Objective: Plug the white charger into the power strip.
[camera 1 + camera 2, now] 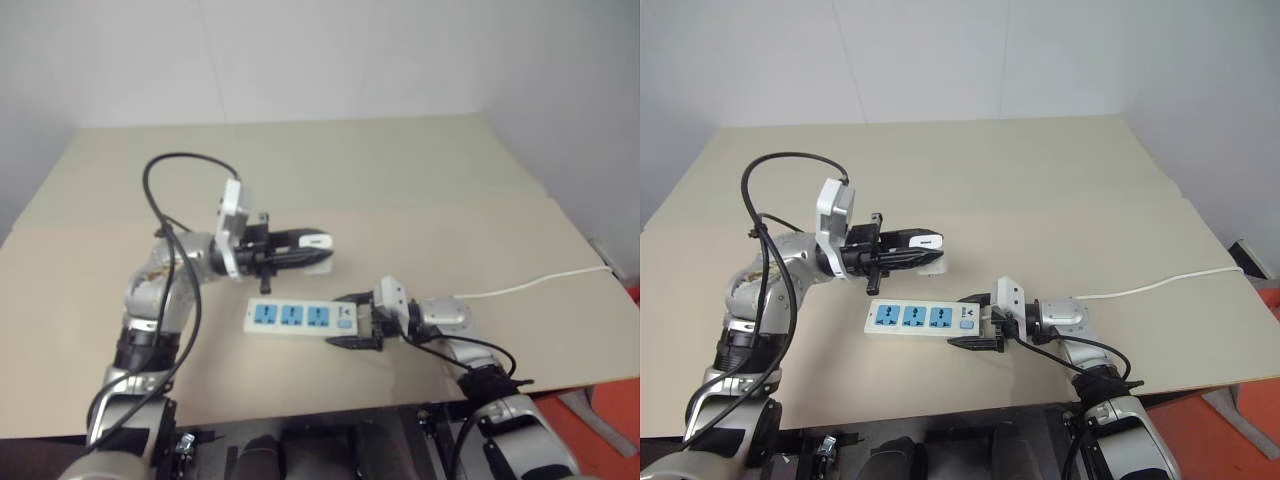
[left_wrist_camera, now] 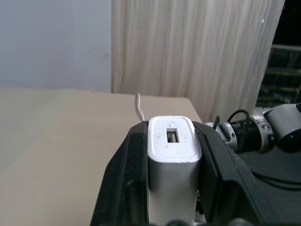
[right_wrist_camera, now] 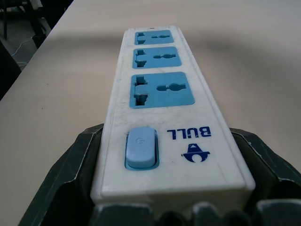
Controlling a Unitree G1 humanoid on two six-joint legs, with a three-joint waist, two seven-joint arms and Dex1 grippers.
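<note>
Left gripper (image 1: 300,250) pinches the white charger (image 2: 171,150) between its black fingers, held level in the air just behind the power strip (image 1: 300,317), not touching it. Right gripper (image 1: 355,320) clamps the strip's switch end, pinning it flat on the table (image 1: 420,180); cord (image 1: 530,285) trails off past that end. Step in hand: carrying the charger to a socket. Next, likely keep prongs down, line up over a blue socket, press. Strip reads "BULL".

One white charger (image 2: 172,150), one power strip (image 3: 162,113), three blue sockets, one switch (image 3: 141,148).
</note>
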